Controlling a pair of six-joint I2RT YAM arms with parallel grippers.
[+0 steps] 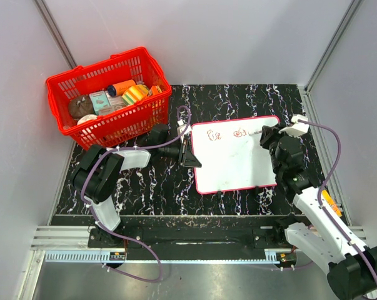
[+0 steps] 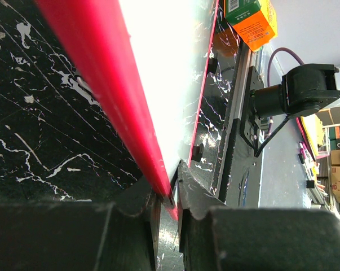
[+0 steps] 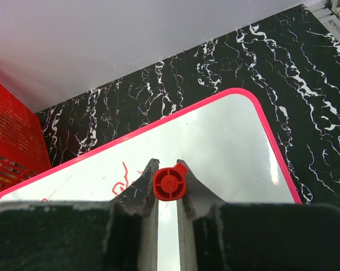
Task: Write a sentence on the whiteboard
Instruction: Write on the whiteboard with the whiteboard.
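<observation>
Whiteboard [image 1: 238, 165] edge in left gripper [image 1: 191, 153]

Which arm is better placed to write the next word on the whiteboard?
Right. The right pincer grips the red marker over the whiteboard, beside the red writing; the left pincer clamps its edge.

From above, the first word on the board [image 1: 235, 165] reads "Rise", and whether more lies under the right gripper [image 1: 267, 134] cannot be told. At the right wrist only the red butt of the marker [image 3: 170, 184] shows. Its barrel and tip are hidden between the fingers [image 3: 138, 195], which also cover some strokes. The basket [image 3: 9, 147], far left, is cut off by that view's edge. At the left wrist the board's red rim is a close blur.
</observation>
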